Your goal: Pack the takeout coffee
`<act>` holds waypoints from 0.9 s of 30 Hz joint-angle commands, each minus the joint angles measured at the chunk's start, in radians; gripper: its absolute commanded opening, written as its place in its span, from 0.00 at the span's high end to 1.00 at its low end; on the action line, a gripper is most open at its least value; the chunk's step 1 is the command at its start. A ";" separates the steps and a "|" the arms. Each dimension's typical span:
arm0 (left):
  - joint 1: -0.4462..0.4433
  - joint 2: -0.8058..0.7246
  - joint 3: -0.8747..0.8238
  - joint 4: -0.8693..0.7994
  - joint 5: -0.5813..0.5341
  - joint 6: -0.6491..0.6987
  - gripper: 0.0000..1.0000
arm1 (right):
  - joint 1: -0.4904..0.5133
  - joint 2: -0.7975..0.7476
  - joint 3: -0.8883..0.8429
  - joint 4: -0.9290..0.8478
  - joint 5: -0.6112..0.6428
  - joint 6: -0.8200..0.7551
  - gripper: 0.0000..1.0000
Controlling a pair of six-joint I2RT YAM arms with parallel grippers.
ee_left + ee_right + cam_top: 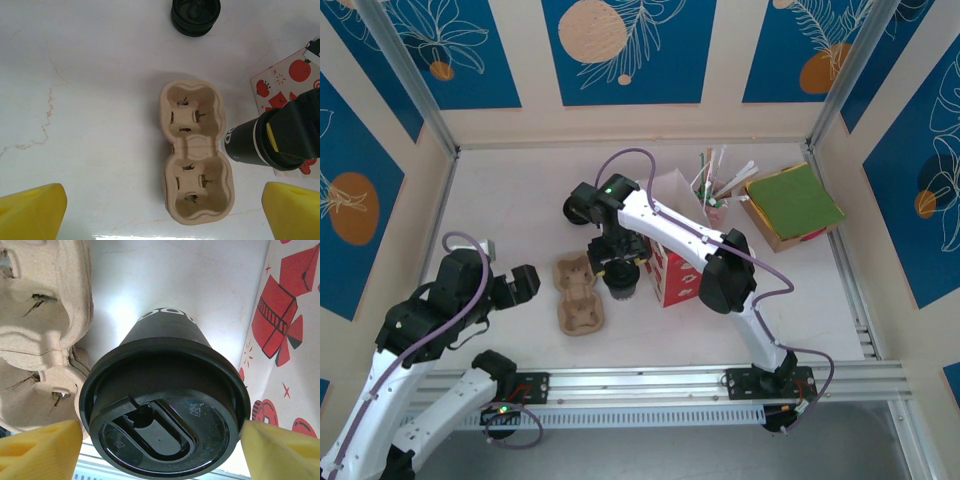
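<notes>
The overhead view gives the layout. The right gripper [620, 270] hangs over the middle of the frame, straight above the coffee cup [621, 287]. The cup stands between a pulp cup carrier [578, 295] on its left and a red-and-white patterned box [670, 272] on its right. A pink cup of stirrers [717, 212] and a green-topped box [792, 203] sit in the upper right.

The right wrist view adds the gripper itself. Two yellow fingertips [42, 450] show on opposite sides of the cup's black lid [165, 415], but this gripper is open and not holding the lid. Below the lid the dark cup wall narrows toward the white table [175, 285]. I cannot tell whether the base rests on it.

The left wrist view looks down on the carrier from the other side, and both its pockets are empty. The cup appears at the right of that frame, just beside the carrier, with the box behind it. The left gripper [162, 212] is spread wide and holds nothing, its yellow tips in the two lower corners. At the top edge of that frame sits a dark round thing [196, 15] that is too cropped to identify.
</notes>
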 commanded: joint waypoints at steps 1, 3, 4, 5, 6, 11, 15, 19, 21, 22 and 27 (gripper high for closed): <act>0.008 -0.008 -0.002 0.006 0.015 0.015 0.00 | -0.004 0.006 0.026 -0.037 -0.027 -0.005 0.17; 0.008 -0.011 -0.003 0.004 0.015 0.013 0.00 | -0.002 0.007 0.026 -0.038 -0.024 -0.004 0.17; 0.008 -0.010 -0.003 0.004 0.015 0.013 0.00 | -0.002 0.006 0.025 -0.037 -0.023 -0.003 0.17; 0.008 -0.012 -0.004 0.004 0.017 0.012 0.00 | -0.003 0.006 0.023 -0.036 -0.023 -0.004 0.17; 0.008 -0.012 -0.003 0.003 0.017 0.012 0.00 | -0.003 0.005 0.023 -0.036 -0.022 -0.004 0.17; 0.008 -0.017 -0.004 0.000 0.017 0.008 0.00 | -0.001 0.004 0.023 -0.034 -0.020 -0.003 0.17; 0.008 -0.021 -0.007 0.000 0.017 0.006 0.00 | -0.001 0.002 0.025 -0.033 -0.015 -0.002 0.17; 0.008 -0.018 -0.004 0.001 0.018 0.006 0.00 | 0.000 -0.002 0.025 -0.030 -0.013 0.001 0.17; 0.008 -0.018 -0.004 0.003 0.018 0.006 0.00 | 0.000 -0.004 0.021 -0.030 -0.012 0.001 0.17; 0.008 -0.018 -0.005 0.003 0.018 0.006 0.00 | -0.001 -0.004 0.020 -0.028 -0.011 0.000 0.17; 0.008 -0.017 -0.008 0.005 0.020 0.006 0.00 | -0.004 -0.004 0.013 -0.026 -0.013 -0.002 0.17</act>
